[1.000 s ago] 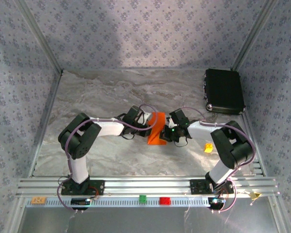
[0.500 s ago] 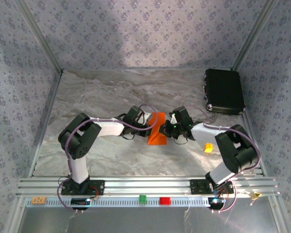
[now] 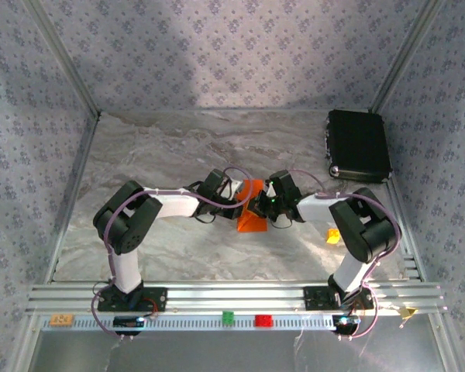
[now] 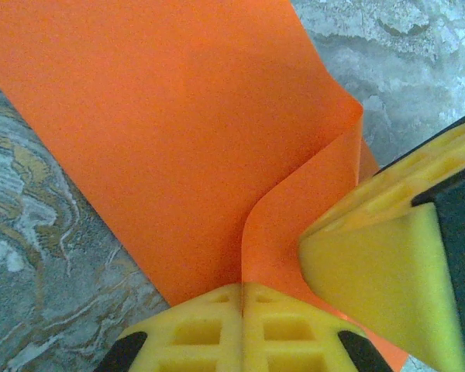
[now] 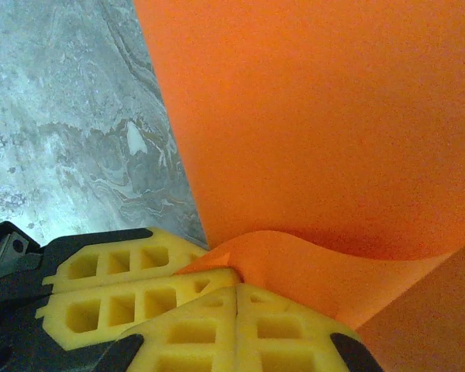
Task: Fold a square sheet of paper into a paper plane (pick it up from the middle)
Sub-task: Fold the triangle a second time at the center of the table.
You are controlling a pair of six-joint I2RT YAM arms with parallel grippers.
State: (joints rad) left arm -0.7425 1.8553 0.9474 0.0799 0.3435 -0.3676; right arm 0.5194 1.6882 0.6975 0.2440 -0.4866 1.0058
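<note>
Lying partly folded near the middle of the worktop [image 3: 178, 147]: the square sheet of paper [image 3: 251, 220], thin, bright orange and unmarked. Resting on the marbled surface as a roughly rectangular strip, with only a flap lifted at the grippers. Curling into a soft, uncreased bend, one flap lapping over the flat layer. Being pinched at that bend by the closed jaws of the left gripper [image 4: 242, 291] and the right gripper [image 5: 236, 293], side by side.

Robot lab test cell, patterned fabric walls [image 3: 217, 54], aluminium frame rails [image 3: 232, 294], marble-look tabletop [image 3: 163, 147].
</note>
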